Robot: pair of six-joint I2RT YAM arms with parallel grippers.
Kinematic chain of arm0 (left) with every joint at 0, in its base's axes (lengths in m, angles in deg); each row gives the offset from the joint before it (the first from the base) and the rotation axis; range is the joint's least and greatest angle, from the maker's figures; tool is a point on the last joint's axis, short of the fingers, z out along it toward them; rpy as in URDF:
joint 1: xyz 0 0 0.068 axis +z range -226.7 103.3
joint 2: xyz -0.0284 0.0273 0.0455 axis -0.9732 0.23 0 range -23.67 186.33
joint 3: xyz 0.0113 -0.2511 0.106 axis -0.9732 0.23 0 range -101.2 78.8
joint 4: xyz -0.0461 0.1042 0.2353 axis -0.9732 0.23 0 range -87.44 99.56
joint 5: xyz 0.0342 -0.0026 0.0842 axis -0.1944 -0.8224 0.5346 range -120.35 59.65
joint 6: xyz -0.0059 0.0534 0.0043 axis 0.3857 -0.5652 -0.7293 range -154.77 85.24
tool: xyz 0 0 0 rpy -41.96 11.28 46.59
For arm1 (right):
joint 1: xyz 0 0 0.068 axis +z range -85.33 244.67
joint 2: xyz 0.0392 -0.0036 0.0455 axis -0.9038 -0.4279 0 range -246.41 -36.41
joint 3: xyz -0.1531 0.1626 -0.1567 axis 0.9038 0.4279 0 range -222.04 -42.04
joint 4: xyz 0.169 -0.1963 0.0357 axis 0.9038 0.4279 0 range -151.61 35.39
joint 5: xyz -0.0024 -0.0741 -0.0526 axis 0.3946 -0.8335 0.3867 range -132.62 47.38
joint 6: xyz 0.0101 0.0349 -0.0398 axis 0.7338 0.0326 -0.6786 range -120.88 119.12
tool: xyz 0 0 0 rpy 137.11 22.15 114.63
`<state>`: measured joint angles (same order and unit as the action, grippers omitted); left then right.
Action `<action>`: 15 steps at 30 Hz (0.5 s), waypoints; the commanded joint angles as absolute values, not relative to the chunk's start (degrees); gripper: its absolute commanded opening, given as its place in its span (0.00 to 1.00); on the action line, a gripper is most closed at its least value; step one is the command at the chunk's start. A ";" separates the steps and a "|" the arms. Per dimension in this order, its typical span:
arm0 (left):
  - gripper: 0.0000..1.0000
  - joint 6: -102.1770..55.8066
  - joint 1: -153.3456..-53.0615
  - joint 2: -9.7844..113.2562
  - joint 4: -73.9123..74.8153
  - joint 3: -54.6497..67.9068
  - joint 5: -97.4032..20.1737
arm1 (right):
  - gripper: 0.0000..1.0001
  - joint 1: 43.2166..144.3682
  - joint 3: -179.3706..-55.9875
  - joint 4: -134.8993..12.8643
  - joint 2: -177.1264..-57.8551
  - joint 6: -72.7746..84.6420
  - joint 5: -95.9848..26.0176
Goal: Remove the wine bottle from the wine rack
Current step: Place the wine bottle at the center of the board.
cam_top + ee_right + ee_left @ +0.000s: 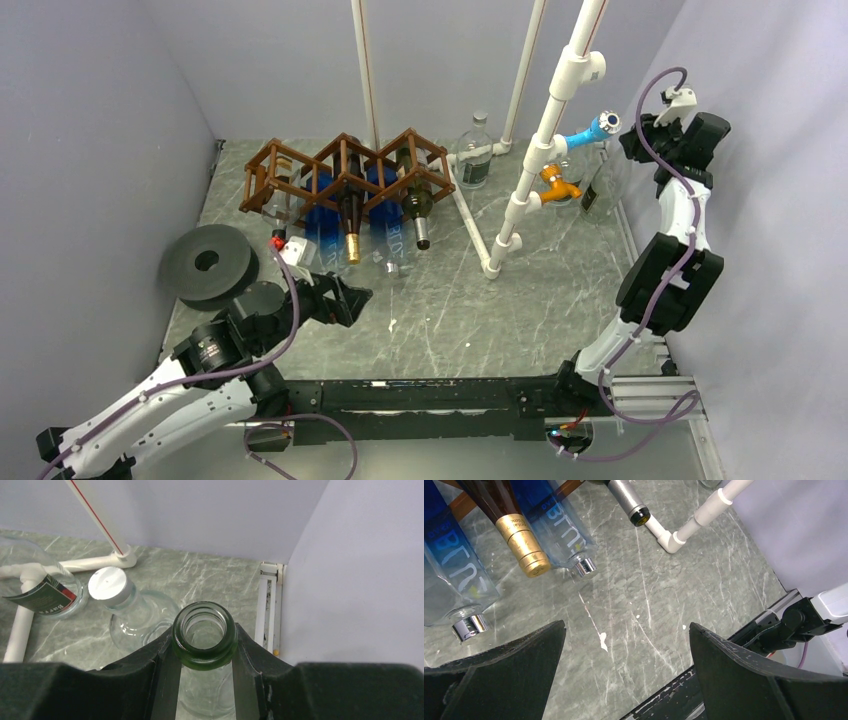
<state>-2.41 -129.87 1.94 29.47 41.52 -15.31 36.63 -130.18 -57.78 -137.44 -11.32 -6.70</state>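
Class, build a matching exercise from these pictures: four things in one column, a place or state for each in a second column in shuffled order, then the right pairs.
Column one
1. left gripper
2. right gripper
3. gold-capped bottle
4. clear bottle with dark label

Column two
A. standing upright near the back wall
B. open, holding nothing
C. lying in the wine rack
D. shut on the neck of the green bottle

Pairs: 1-B, 2-D, 3-C, 4-A
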 commanded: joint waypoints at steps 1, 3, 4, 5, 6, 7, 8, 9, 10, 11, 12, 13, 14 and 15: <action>0.99 -2.86 -129.67 3.24 26.39 38.95 -14.01 | 0.00 36.89 -137.05 -70.74 -136.24 -8.36 -5.78; 1.00 -2.94 -129.67 3.68 26.23 38.83 -13.88 | 0.00 37.10 -137.79 -71.15 -136.99 -7.87 -5.69; 1.00 -2.99 -129.69 3.82 26.17 38.77 -13.86 | 0.00 37.21 -138.10 -71.33 -137.26 -7.87 -5.75; 1.00 -3.03 -129.65 4.03 26.07 38.73 -13.71 | 0.00 37.38 -138.44 -71.43 -137.61 -7.83 -5.77; 1.00 -3.10 -129.63 4.16 26.11 38.57 -13.63 | 0.00 37.56 -138.72 -71.50 -137.92 -7.87 -5.73; 1.00 -3.17 -129.67 4.33 26.11 38.48 -13.61 | 0.00 37.75 -138.87 -71.48 -138.29 -8.13 -5.78; 1.00 -3.21 -129.70 4.48 26.11 38.34 -13.57 | 0.00 37.93 -138.97 -71.46 -138.54 -8.32 -5.94; 1.00 -3.28 -129.69 4.72 26.08 38.24 -13.46 | 0.00 38.02 -139.06 -71.54 -138.73 -8.35 -5.97; 0.99 -3.30 -129.68 4.93 26.05 38.08 -13.44 | 0.00 38.14 -139.15 -71.61 -138.94 -8.27 -5.97; 0.99 -3.30 -129.66 5.07 26.06 38.05 -13.42 | 0.00 38.25 -139.16 -71.75 -139.18 -8.27 -5.91; 1.00 -3.39 -129.64 5.22 26.00 37.94 -13.38 | 0.00 38.40 -139.14 -71.80 -139.36 -8.27 -5.89; 1.00 -3.45 -129.65 5.47 25.96 37.81 -13.31 | 0.00 38.48 -139.24 -71.88 -139.52 -8.31 -5.89; 1.00 -3.54 -129.66 5.66 25.89 37.69 -13.23 | 0.00 38.62 -139.25 -71.89 -139.65 -8.29 -5.89; 1.00 -3.63 -129.62 5.82 25.76 37.60 -13.29 | 0.00 38.62 -139.33 -71.98 -139.89 -8.15 -5.66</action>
<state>-2.60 -129.87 5.08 28.49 40.38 -14.34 38.14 -133.40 -60.47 -141.55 -9.33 -6.70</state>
